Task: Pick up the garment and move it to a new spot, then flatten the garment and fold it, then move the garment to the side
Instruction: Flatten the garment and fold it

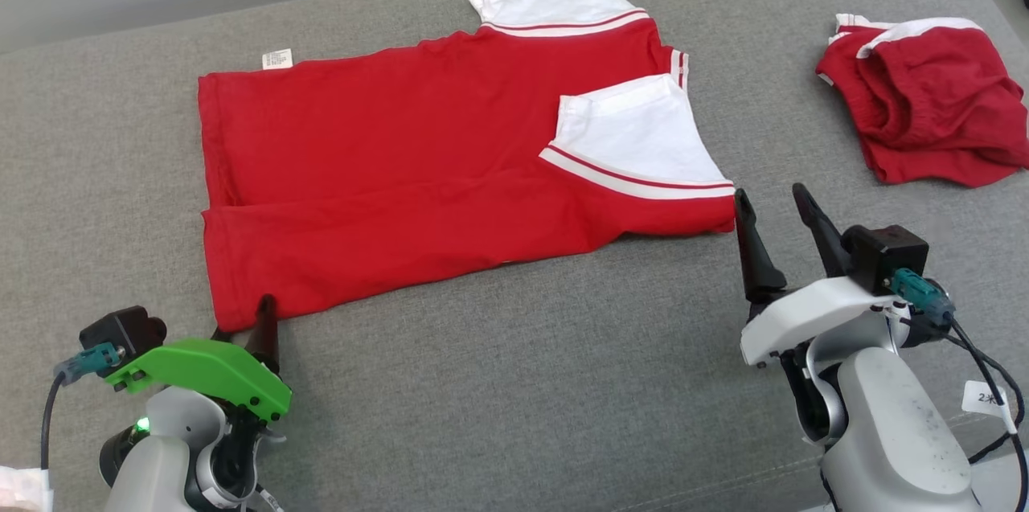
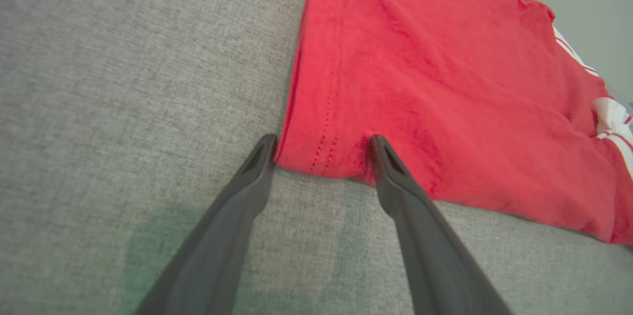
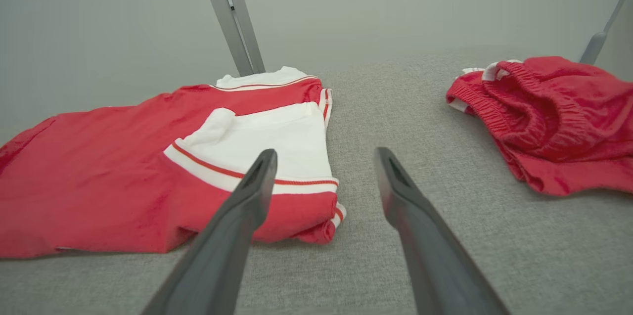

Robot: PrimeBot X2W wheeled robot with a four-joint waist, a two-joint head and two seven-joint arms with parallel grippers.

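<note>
Across the grey cushion (image 1: 514, 399) the red shirt (image 1: 418, 166) is laid lengthwise, hem to the robot's left, white sleeves to its right. A white tag (image 1: 276, 59) is seen at the far hem, its print too small to be read. Hem stitching is shown by the left wrist view, the left gripper (image 2: 322, 139) spread astride the near corner. The right gripper (image 1: 769, 192) is held apart beside the shoulder; a grey post (image 3: 232, 13), perhaps a frame, is caught by its wrist view.
</note>
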